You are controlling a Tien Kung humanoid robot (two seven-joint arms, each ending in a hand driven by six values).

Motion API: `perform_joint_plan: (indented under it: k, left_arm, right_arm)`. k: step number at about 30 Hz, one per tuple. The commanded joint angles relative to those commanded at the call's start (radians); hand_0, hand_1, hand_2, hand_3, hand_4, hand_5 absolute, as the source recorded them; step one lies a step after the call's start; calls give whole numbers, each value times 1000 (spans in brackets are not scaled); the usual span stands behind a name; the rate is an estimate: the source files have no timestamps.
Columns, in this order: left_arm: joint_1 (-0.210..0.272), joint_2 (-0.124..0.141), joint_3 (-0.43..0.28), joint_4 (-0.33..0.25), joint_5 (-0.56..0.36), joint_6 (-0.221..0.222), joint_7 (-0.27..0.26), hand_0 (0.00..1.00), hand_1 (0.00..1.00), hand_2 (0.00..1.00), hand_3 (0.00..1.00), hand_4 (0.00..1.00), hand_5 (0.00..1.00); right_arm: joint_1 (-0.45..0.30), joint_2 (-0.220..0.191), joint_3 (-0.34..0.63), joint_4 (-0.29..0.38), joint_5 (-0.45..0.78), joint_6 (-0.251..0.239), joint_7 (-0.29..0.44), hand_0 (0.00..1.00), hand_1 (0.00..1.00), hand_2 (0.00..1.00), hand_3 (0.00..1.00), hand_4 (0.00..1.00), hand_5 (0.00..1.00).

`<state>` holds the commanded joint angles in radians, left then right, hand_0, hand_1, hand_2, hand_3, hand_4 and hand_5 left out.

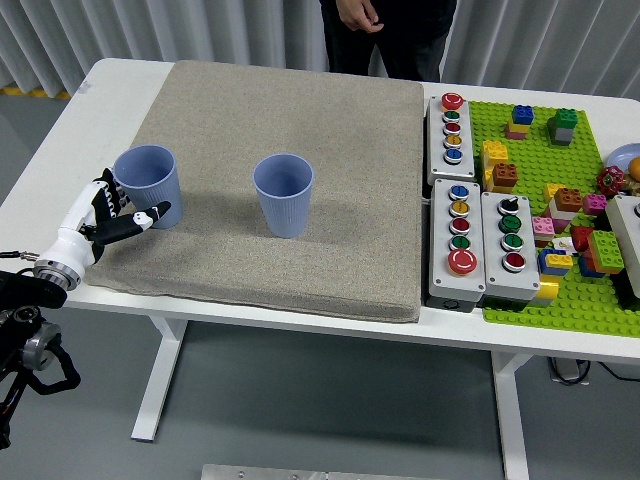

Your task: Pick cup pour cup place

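While the left hand (112,213) reaches in from the lower left of the tabletop (60,120), its white and black fingers (143,216) are stretched out beside the lower left part of the left cup (148,186), spread wide, so the hand is open and not closed on that cup. This pale blue ribbed cup stands upright at the left edge of the grey mat (300,150), its mouth open upward. A second blue cup (284,194) of the same kind stands upright near the middle of the mat, well apart from the first and touched by nothing. What either cup holds inside cannot be told from this view. To the right of the mat lie three grey button boxes (471,244) with coloured buttons, two side by side near the front and one further back. Beyond them a green building-block baseplate (540,150) carries scattered coloured bricks. At the far side stands a person in dark clothing (390,30), one hand (362,14) held loosely in front of the body, touching nothing on the tabletop
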<state>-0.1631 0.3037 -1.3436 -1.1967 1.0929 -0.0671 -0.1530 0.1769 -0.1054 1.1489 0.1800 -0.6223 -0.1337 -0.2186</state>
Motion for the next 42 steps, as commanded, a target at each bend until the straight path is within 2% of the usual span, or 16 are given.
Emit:
perform_joint_plan:
  k: [17, 42]
  left_arm:
    - [-18, -2, 10, 7, -10, -1, 5, 994, 943, 998, 998, 858, 115]
    - [-46, -9, 33, 40, -39, 13, 6, 981, 937, 998, 998, 859, 134]
  right_arm:
    - [5, -1, -3, 0, 7, -1, 1, 721, 687, 735, 699, 318, 301]
    - [5, -1, -1, 0, 3, -2, 0, 721, 687, 735, 700, 320, 299]
